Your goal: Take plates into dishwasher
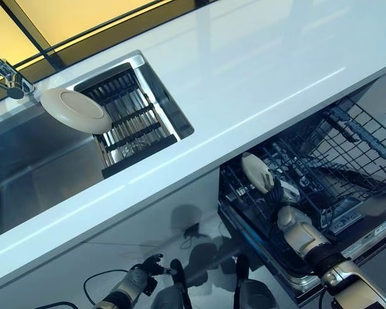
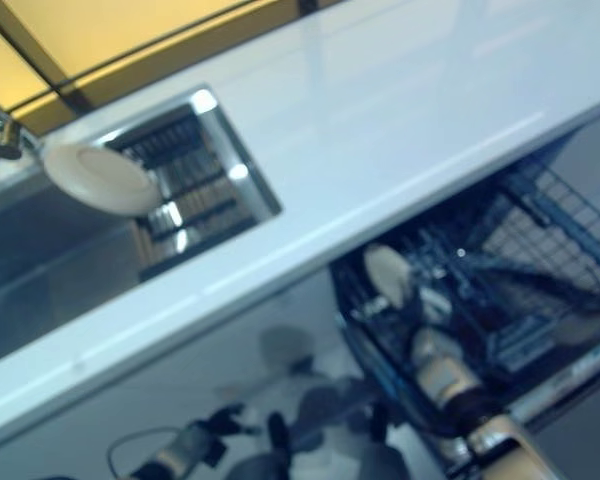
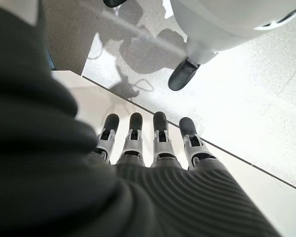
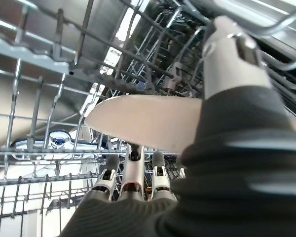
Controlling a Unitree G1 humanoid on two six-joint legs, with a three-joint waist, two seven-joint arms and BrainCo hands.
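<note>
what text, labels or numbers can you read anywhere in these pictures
No text can be read in any view.
The dishwasher front edge carries small pale markings, too small and blurred to read.
The plate in the right hand, the plate at the sink and the counter are unmarked.

left hand (image 3: 153,148): fingers straight, side by side, holding nothing, dark tips over a pale panel (image 3: 266,207). past the panel's edge, speckled light floor (image 3: 246,98).

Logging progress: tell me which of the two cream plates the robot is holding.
The plate down in the dishwasher rack, pinched by the right hand. The other plate sits untouched over the sink.
</note>
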